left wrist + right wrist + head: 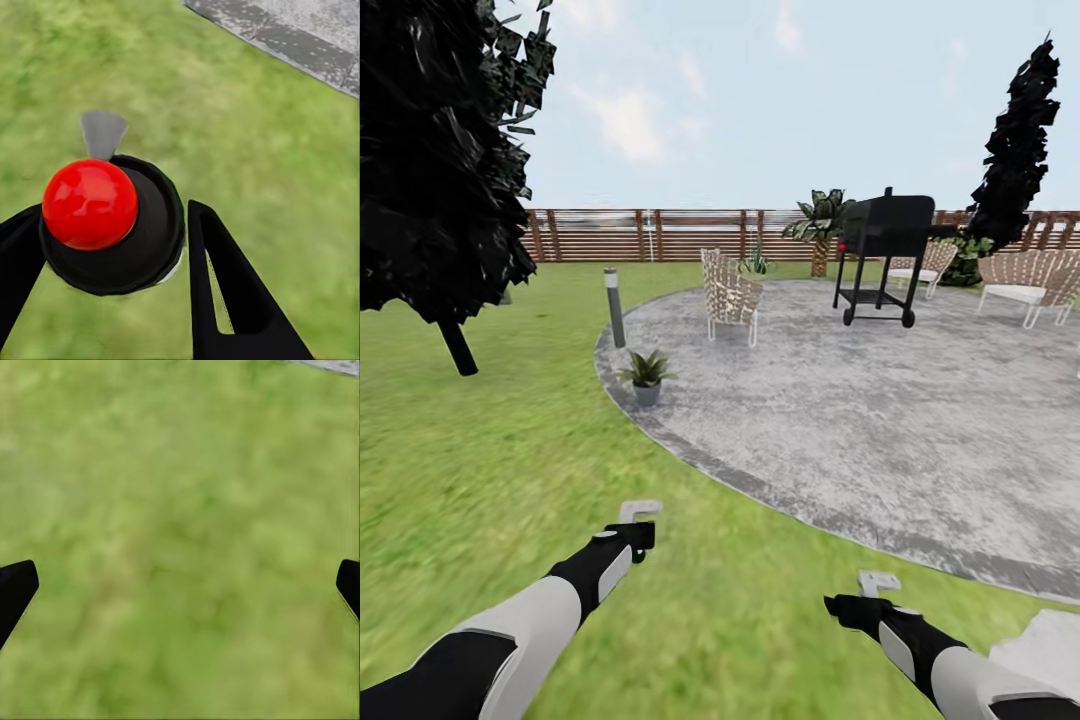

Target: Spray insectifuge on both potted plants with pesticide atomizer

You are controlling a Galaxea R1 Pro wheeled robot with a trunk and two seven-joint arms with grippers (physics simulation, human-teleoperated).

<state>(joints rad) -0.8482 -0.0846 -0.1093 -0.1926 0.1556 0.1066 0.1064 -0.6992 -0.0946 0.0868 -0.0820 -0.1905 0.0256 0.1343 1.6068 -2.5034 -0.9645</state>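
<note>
A: What is nearest, down by the arms?

B: Both arms reach forward over the lawn (490, 450). The left gripper (112, 247) is clenched around the pesticide atomizer (101, 217): seen from its wrist, the red top sits between the two dark fingers (232, 292), with a grey nozzle pointing away over the grass. From the head, that gripper (632, 530) is at the near left, and its own pale bracket pokes above it.

A: And the other one?

B: The right gripper (872, 590) hangs at the near right, over grass. From its wrist the fingertips (15, 589) stand wide apart at the two edges with nothing between them, so it is released.

A: Further out?

B: A potted plant (646, 375) in a small grey pot stands at the left edge of the round grey patio (880, 420). Just beyond it is a grey bollard lamp (615, 307). A second potted plant (757, 263) peeps out behind a woven chair (730, 295). To the right stands a black grill (882, 255), with more chairs beyond.

A: And farthest?

B: A brown slatted fence (660, 235), a palm (820, 225) and dark trees at either side.
</note>
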